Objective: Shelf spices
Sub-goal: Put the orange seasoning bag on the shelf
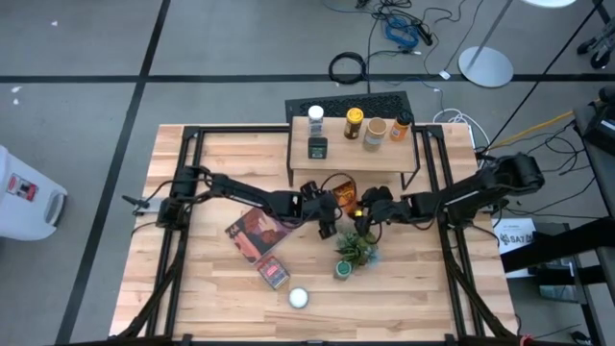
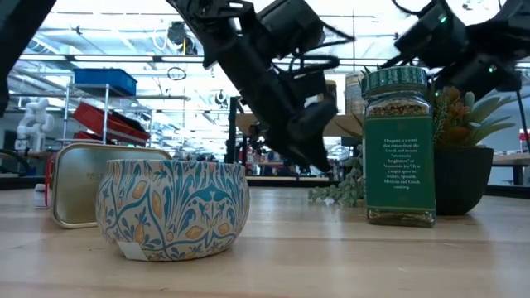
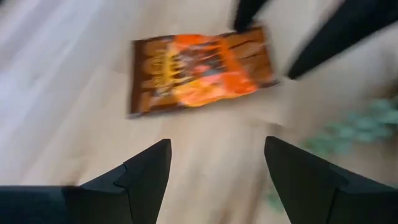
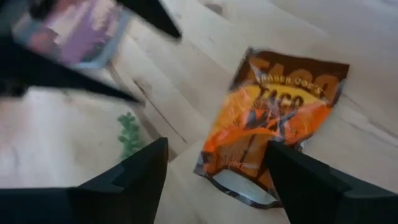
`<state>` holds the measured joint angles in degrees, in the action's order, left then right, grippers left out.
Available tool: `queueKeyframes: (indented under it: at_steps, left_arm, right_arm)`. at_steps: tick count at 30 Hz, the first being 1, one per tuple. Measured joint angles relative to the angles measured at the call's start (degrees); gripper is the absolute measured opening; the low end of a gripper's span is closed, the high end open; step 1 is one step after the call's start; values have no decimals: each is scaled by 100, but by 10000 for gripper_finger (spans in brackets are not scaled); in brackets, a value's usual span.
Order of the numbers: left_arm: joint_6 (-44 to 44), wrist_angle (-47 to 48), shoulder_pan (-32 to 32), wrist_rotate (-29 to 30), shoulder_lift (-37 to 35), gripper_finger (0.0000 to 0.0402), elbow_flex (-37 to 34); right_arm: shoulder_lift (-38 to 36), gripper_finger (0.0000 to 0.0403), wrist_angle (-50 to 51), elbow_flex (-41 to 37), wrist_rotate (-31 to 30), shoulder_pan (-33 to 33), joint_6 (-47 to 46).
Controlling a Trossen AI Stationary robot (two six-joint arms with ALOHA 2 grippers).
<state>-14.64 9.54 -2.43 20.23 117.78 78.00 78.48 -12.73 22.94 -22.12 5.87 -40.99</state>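
A flat orange packet (image 1: 343,190) lies on the wooden table in front of the shelf (image 1: 384,159). Several spice jars stand on the shelf, among them a white-topped one (image 1: 315,115) and a yellow-topped one (image 1: 355,120). My left gripper (image 3: 217,149) is open just left of the packet (image 3: 199,71) and near of it, touching nothing. My right gripper (image 4: 217,146) is open at the packet's right, with the packet (image 4: 273,124) lying flat beyond its fingers. A green-lidded jar (image 2: 399,149) stands on the table beside the plant.
A potted plant (image 1: 356,248) stands just near of both grippers. A maroon book (image 1: 258,231) lies to the left of them. A rectangular tin (image 1: 274,274) and a round patterned tin (image 2: 172,207) sit nearer the front edge. Bare table lies at the far left and the right.
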Motion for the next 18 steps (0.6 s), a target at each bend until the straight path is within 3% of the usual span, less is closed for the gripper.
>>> queueKeyframes:
  at_steps: [7, 18]
  left_arm:
    - [-159, -154, 200, 370, 35, 269, -175]
    - [-165, -317, 263, -144, 260, 269, -184]
  right_arm:
    - [777, 259, -815, 15, 150, -116, -9]
    - [1348, 258, -1191, 39, 463, -221, -96]
